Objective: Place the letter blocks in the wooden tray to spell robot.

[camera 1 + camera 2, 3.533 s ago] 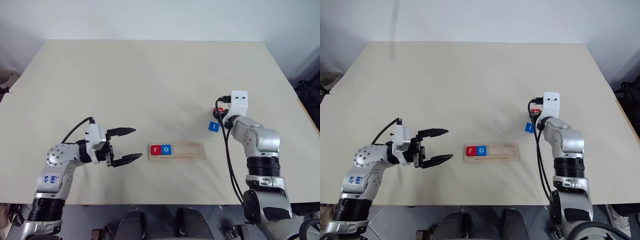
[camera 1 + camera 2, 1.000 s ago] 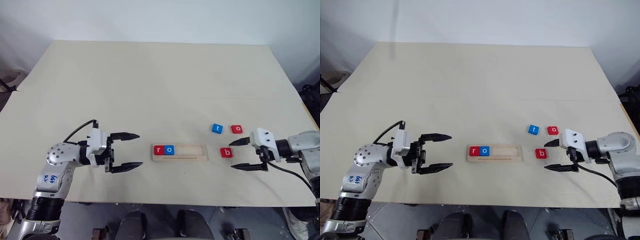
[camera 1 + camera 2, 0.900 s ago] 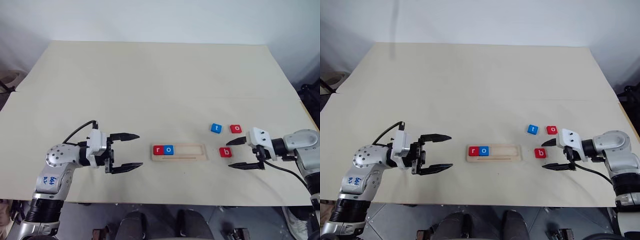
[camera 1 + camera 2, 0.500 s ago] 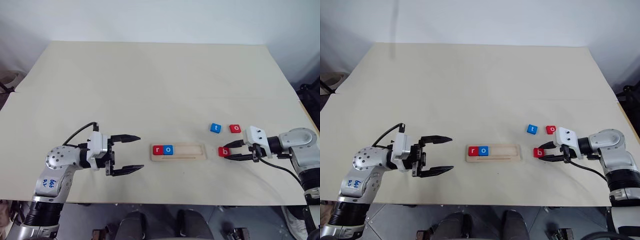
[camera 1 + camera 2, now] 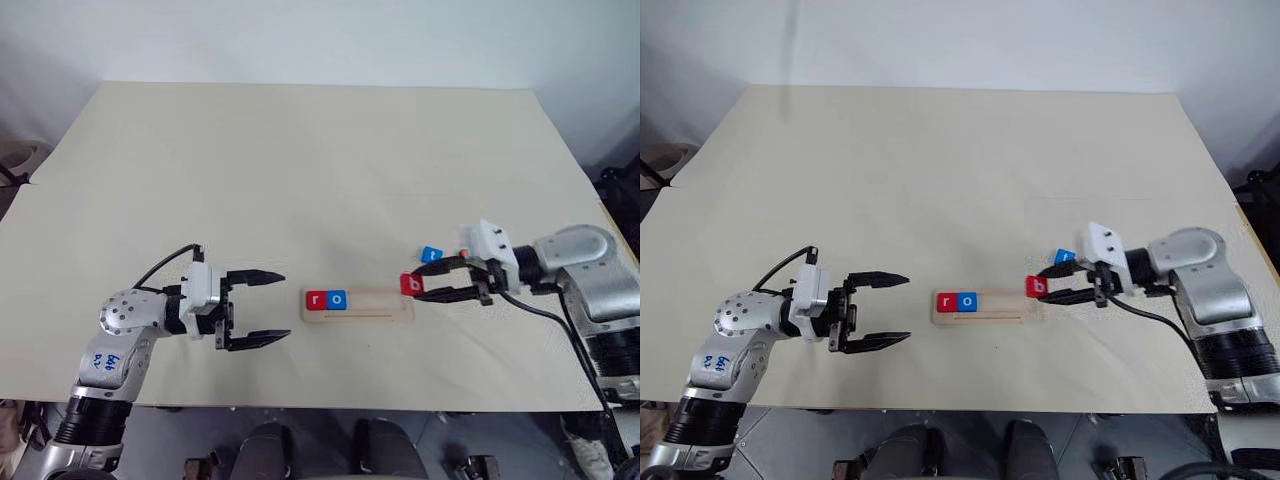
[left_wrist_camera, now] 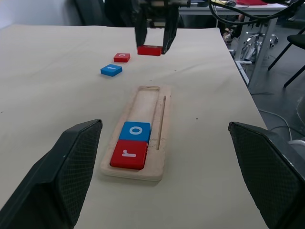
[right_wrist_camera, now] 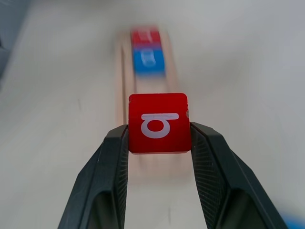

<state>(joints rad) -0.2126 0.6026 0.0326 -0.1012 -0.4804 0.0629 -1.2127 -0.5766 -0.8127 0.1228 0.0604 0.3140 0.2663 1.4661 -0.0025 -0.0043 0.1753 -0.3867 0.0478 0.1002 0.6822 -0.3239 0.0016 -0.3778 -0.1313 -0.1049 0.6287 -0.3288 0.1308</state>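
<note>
Wooden tray [image 5: 358,302] lies between the two arms, holding a red "r" tile [image 5: 317,299] and a blue "o" tile [image 5: 337,299] at the end near the left gripper [image 5: 262,307], whose fingers are spread and empty. The right gripper [image 5: 416,286] pinches a red "b" tile [image 5: 410,285] above the tray's other end. Released tilted, it may catch the rim. A blue "t" tile [image 6: 111,70] and a red "o" tile [image 6: 122,57] lie beyond the tray.

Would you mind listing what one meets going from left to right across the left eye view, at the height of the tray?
Left hand, open → red r block → blue o block → bare slot of the wooden tray → red b block, pinched in the right hand.
</note>
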